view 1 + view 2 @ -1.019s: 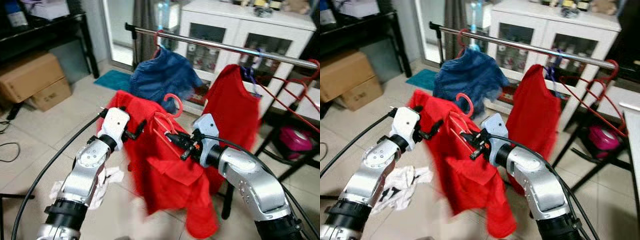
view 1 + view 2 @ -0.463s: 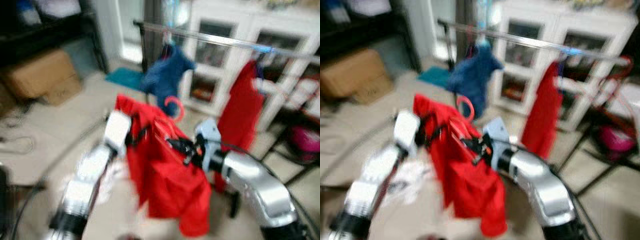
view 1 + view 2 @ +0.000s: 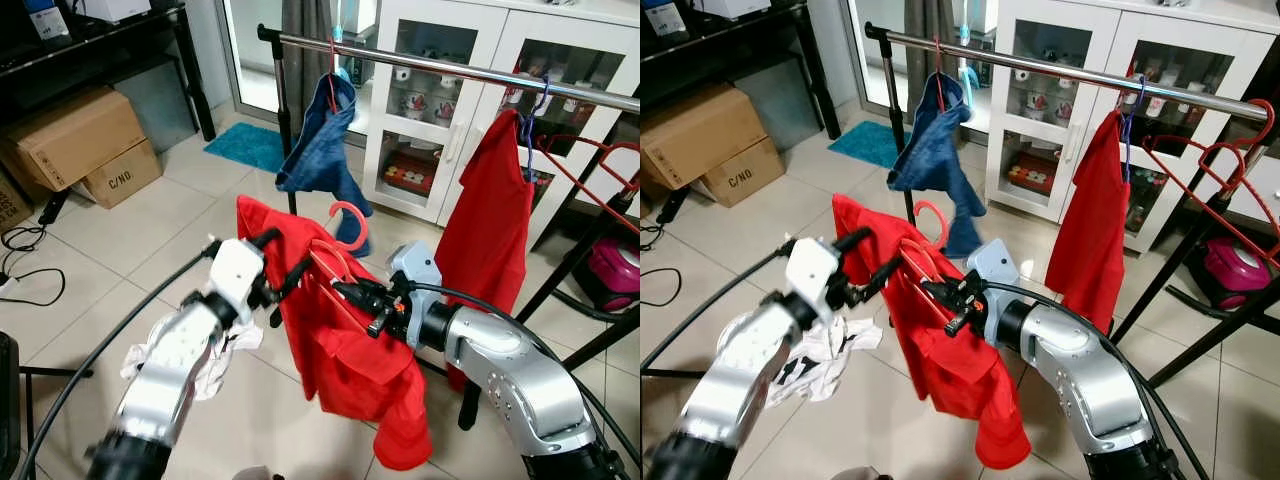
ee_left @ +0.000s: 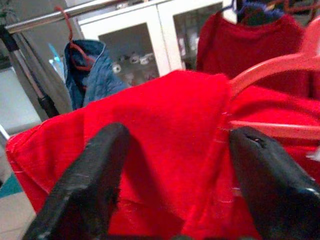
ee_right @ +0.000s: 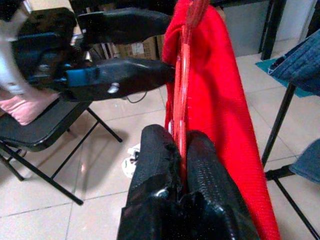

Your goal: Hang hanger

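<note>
A red garment (image 3: 350, 360) hangs on a red hanger (image 3: 335, 270) in front of me, the hanger's hook (image 3: 348, 222) pointing up. My right gripper (image 3: 345, 292) is shut on the hanger's wire, its fingers (image 5: 157, 150) pinching it just below the neck. My left gripper (image 3: 280, 260) is open at the garment's left shoulder, with red cloth (image 4: 170, 125) between its spread fingers (image 4: 100, 170). Beyond stands the metal rail (image 3: 450, 70), carrying a blue denim garment (image 3: 320, 140), a second red garment (image 3: 490, 220) and empty red hangers (image 3: 590, 185).
A white glass-door cabinet (image 3: 470, 110) stands behind the rail. Cardboard boxes (image 3: 75, 140) and a black shelf (image 3: 90, 40) are at the left, with a teal mat (image 3: 250, 145) further back. White cloth (image 3: 210, 365) lies on the tiled floor. A black chair (image 5: 35, 130) is nearby, and a pink object (image 3: 615, 280) sits at the right.
The camera has shifted through a blurred swing, and the rail now sits higher and further off. Both grippers stay at the red garment; the left one's fingers are still spread.
</note>
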`<state>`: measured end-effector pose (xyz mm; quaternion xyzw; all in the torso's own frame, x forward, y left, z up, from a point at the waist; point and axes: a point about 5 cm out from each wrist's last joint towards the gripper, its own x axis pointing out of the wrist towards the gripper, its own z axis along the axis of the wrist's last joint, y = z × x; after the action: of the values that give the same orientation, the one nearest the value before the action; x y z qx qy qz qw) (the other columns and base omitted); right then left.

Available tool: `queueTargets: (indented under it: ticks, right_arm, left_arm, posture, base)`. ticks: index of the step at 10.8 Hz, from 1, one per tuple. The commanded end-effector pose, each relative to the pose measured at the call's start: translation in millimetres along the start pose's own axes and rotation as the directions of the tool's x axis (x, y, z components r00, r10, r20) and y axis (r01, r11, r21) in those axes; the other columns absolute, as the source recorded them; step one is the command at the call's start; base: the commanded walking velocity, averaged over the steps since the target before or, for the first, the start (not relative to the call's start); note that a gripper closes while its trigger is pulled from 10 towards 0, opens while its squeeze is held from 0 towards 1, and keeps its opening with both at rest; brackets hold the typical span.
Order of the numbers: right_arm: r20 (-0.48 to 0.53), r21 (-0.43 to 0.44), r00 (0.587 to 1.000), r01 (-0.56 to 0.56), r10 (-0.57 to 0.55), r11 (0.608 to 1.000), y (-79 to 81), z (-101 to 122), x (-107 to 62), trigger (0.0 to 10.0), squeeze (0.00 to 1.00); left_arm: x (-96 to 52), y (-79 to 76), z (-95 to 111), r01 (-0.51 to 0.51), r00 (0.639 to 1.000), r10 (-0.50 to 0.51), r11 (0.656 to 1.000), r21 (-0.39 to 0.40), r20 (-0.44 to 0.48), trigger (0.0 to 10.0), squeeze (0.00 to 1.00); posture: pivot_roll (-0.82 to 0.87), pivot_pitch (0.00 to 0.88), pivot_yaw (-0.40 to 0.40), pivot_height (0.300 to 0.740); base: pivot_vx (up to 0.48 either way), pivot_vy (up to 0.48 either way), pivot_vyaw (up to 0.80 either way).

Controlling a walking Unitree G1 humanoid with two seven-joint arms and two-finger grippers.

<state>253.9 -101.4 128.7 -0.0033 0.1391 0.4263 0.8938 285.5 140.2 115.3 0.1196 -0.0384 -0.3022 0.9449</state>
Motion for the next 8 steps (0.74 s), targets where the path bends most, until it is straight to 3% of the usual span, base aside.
queueTargets:
  ticks: [1, 2, 3, 4, 8]
  right_arm:
    - [0.046, -0.025, 0.998, -0.038, 0.039, 0.999, 5.2, 13, 1.2, 0.0, 0.0]
    - [0.047, -0.025, 0.998, -0.044, 0.045, 0.999, 5.8, 14, 1.3, 0.0, 0.0]
    - [0.053, -0.023, 0.997, -0.048, 0.049, 0.999, 6.4, 15, 1.1, 0.0, 0.0]
    - [0.056, -0.019, 0.997, -0.046, 0.047, 0.999, 7.0, 15, 0.6, 0.0, 0.0]
    - [0.051, -0.013, 0.998, -0.032, 0.033, 0.999, 5.6, 14, -1.7, 0.0, 0.0]
  left_arm:
    - [3.6, 1.3, -2, 0.017, 1.0, -0.017, 1.0, 0.004, -0.017, 10.0, 0.23]
    - [7.7, 2.2, -5, 0.031, 0.999, -0.031, 0.999, 0.01, -0.045, 10.0, 0.0]
    - [10.3, 4.9, -8, 0.021, 0.998, -0.019, 1.0, 0.022, -0.062, 10.0, 0.0]
    - [11.2, 6.7, -9, 0.006, 0.998, -0.004, 1.0, 0.026, -0.066, 0.0, 0.0]
    - [9.5, 12.1, -7, -0.036, 0.999, 0.036, 0.999, 0.016, -0.04, 0.0, 0.0]
  posture:
    - [-0.07, 0.0, 0.033, 0.74]
    - [-0.08, 0.0, 0.037, 0.74]
    - [-0.08, 0.0, 0.042, 0.74]
    - [-0.08, 0.0, 0.047, 0.74]
    - [-0.08, 0.0, 0.048, 0.74]
  base:
    - [0.0, 0.0, 0.0]
    - [0.0, 0.0, 0.0]
    - [0.0, 0.0, 0.0]
    - [0.0, 0.0, 0.0]
    - [0.0, 0.0, 0.0]
